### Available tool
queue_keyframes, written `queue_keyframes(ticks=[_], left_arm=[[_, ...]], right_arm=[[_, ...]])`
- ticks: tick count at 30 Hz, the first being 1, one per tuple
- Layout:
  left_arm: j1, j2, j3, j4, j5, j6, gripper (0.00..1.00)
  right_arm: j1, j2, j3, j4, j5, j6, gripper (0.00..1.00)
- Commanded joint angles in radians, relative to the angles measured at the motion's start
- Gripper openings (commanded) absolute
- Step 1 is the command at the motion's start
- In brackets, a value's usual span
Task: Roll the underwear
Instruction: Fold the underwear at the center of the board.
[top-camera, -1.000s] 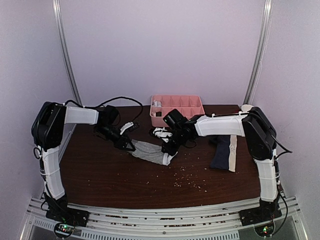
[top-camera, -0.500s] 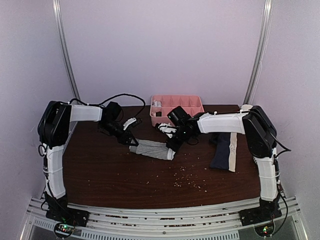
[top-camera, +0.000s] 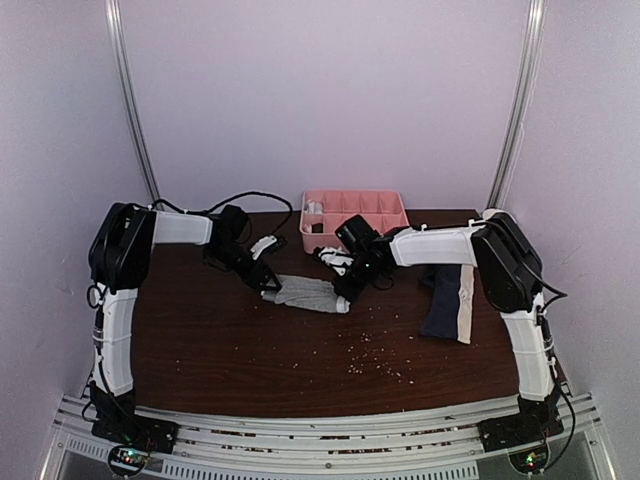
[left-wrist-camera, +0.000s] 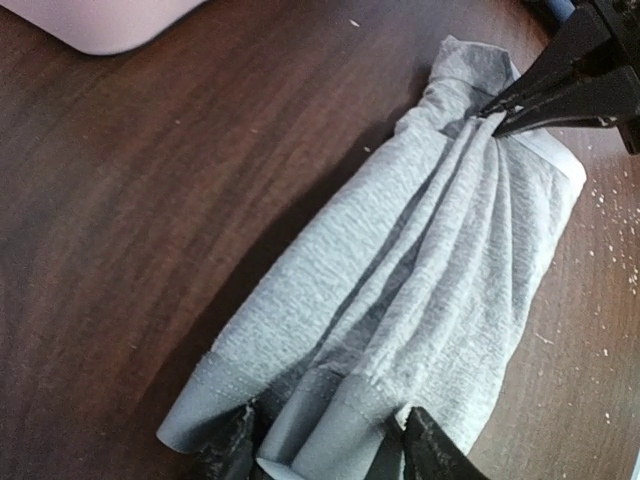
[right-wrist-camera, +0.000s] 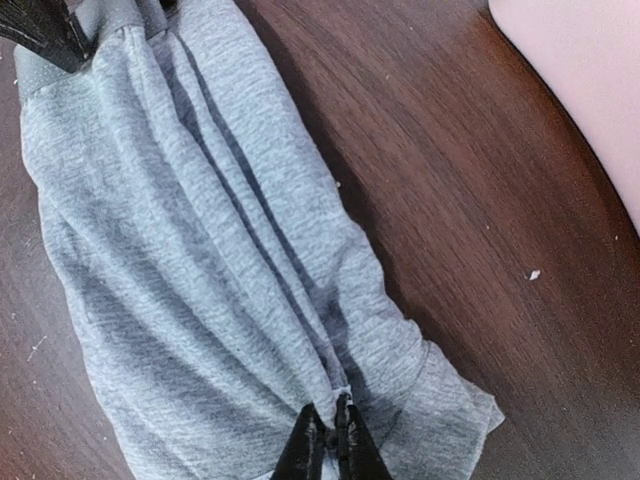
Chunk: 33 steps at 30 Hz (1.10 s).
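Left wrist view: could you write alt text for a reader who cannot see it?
The grey underwear lies bunched lengthwise on a dark wooden table. The right gripper pinches its far end; the left gripper stands open around the near hem.

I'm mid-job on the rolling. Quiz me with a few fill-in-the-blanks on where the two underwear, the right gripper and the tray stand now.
1. The right gripper is pinched ____ on one end of the grey underwear.
2. The navy underwear lies on the ____ side of the table, with no gripper on it.
3. The compartment tray at the far edge is ____ in colour.

Missing words: shut; right; pink
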Motion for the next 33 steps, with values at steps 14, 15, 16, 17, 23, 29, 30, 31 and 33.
queue_keyframes(ticks=[14, 15, 16, 17, 23, 29, 30, 31, 33], left_arm=[[0.030, -0.098, -0.083, 0.133, -0.233, -0.041, 0.88], [0.030, -0.106, -0.085, 0.138, -0.240, -0.039, 0.90], [0.030, -0.110, -0.084, 0.140, -0.244, -0.037, 0.91], [0.030, -0.119, -0.084, 0.142, -0.245, -0.034, 0.92], [0.030, -0.154, -0.079, 0.147, -0.265, -0.025, 0.94], [0.030, -0.190, -0.078, 0.163, -0.273, -0.023, 0.95], [0.029, -0.195, -0.079, 0.163, -0.269, -0.021, 0.96], [0.029, -0.201, -0.080, 0.162, -0.261, -0.014, 0.95], [0.029, -0.220, -0.093, 0.160, -0.228, -0.002, 0.94]], right_arm=[[-0.018, 0.010, -0.004, -0.042, 0.039, -0.001, 0.30], [-0.018, 0.000, -0.004, -0.039, 0.043, 0.002, 0.32], [-0.016, -0.011, -0.005, -0.037, 0.045, 0.005, 0.33], [-0.016, -0.023, -0.004, -0.033, 0.049, 0.010, 0.35], [-0.011, -0.099, -0.004, 0.000, 0.121, 0.047, 0.41], [-0.003, -0.147, -0.022, 0.059, 0.209, 0.105, 0.42], [0.000, -0.153, -0.026, 0.070, 0.227, 0.112, 0.42], [0.002, -0.158, -0.028, 0.078, 0.245, 0.120, 0.42], [0.004, -0.167, -0.034, 0.096, 0.274, 0.138, 0.42]])
